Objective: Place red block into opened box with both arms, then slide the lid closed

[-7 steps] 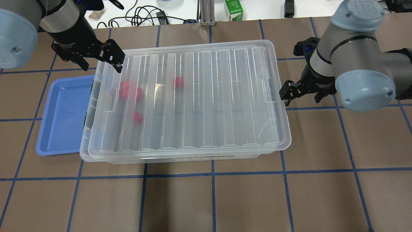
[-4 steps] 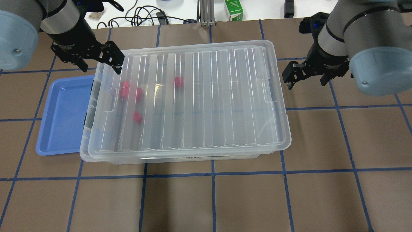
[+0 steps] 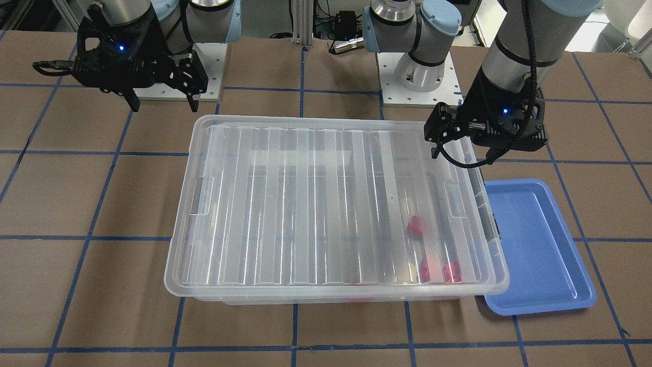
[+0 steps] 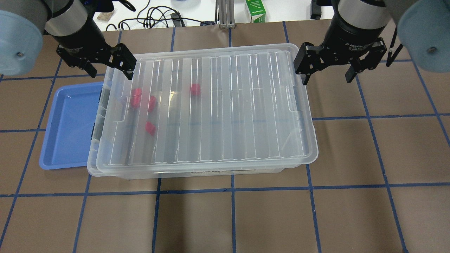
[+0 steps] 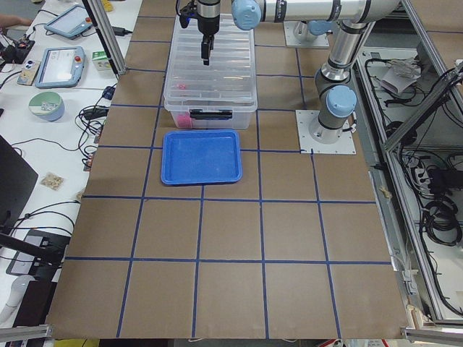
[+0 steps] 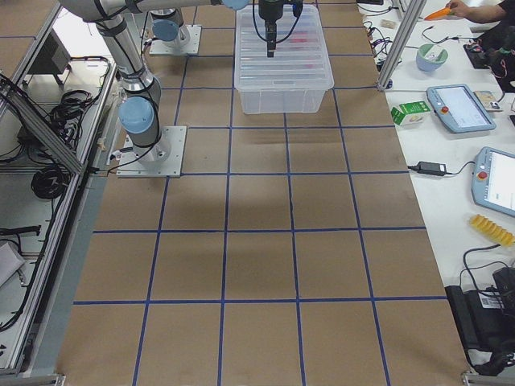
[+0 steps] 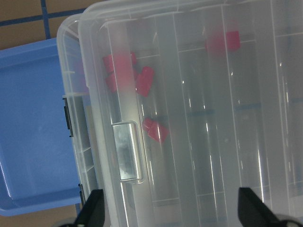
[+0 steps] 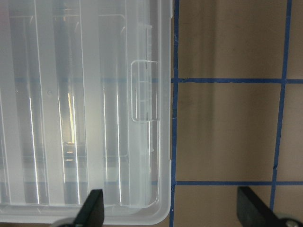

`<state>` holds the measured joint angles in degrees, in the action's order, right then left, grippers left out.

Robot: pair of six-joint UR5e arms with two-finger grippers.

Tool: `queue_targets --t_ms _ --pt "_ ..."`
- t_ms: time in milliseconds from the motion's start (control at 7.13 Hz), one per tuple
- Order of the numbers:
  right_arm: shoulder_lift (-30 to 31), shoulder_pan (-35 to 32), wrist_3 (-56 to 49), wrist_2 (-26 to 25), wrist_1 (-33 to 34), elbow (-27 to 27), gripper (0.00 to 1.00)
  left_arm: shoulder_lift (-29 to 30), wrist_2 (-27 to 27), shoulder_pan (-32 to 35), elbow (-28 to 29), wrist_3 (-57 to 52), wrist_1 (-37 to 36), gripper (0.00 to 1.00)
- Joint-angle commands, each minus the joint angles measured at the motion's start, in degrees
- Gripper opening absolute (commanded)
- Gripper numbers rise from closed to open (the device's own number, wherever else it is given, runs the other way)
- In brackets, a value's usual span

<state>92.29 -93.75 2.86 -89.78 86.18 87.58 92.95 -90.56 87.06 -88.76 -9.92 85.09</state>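
The clear box (image 4: pixel 91 168) stands mid-table with the ribbed lid (image 4: pixel 228 105) lying on it. The lid sits slightly off toward the right, so a narrow strip of the box (image 7: pixel 70 71) shows at its left end. Through the lid I see several red blocks: one alone (image 4: pixel 195 89) and others clustered near the left end (image 4: pixel 151 103). My left gripper (image 4: pixel 110 68) hangs open and empty over the box's far left corner. My right gripper (image 4: pixel 327 72) is open and empty at the far right corner. The wrist views show red blocks (image 7: pixel 222 42) and a lid notch (image 8: pixel 143 90).
A shallow blue tray (image 4: pixel 70 126) lies against the box's left end. Beyond the table's far edge are a green carton (image 4: pixel 256 12) and cables (image 4: pixel 158 17). Blue tape lines cross the brown table.
My right gripper has swung from beside the box's right end toward the far side and turned, ending at the far right corner. The left gripper, lid and blocks have not moved.
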Motion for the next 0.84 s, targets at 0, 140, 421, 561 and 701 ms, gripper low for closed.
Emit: queue_targets --t_ms 0,140,421,561,701 --pt "0.3 -0.3 -0.1 0.1 -1.1 -0.6 1.0 0.0 -0.2 0.0 0.1 0.0 0.0 1.0" --pt "0.2 -0.1 -0.3 0.1 -1.1 -0.7 1.0 0.3 -0.2 0.0 0.1 0.0 -0.1 1.0" --pt "0.3 -0.3 0.4 0.1 -0.9 -0.2 1.0 0.6 -0.3 0.0 -0.1 0.1 -0.1 1.0" --pt "0.3 -0.3 0.5 0.1 -0.9 -0.1 1.0 0.5 -0.3 0.0 0.1 0.1 -0.2 1.0" --pt "0.3 -0.3 0.5 0.1 -1.0 -0.1 1.0 0.4 -0.3 0.1 0.1 0.1 -0.2 1.0"
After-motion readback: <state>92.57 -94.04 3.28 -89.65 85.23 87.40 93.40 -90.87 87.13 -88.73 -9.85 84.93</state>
